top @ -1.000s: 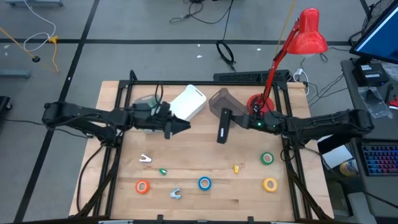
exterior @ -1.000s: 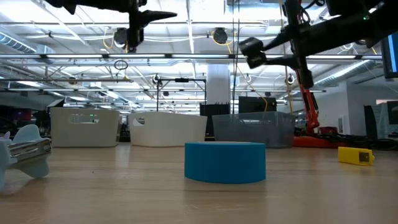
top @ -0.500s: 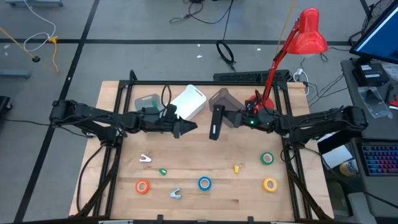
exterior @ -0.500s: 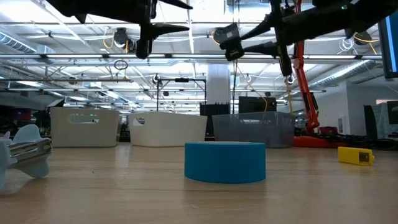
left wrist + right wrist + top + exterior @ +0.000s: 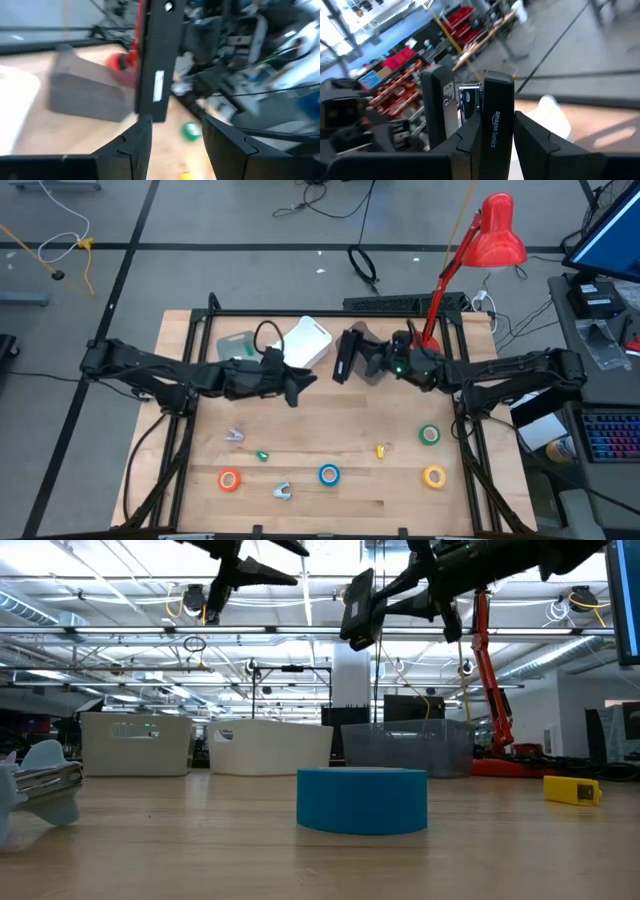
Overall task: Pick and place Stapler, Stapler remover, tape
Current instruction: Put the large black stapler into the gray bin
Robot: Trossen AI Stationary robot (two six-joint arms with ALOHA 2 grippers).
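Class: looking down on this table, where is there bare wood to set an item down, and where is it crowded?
Bare wood lies between the bins at the back, white bin and grey bin, and the front row. Crowded: the front, with orange tape, blue tape, yellow tape and green tape.

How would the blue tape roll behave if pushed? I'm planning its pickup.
The blue tape roll lies flat on the table, so it would probably slide, not roll. It looks like a short, wide ring, so it is unlikely to tip. Stood on edge, it could roll away.

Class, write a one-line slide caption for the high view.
Right gripper holds a black stapler above the grey bin.
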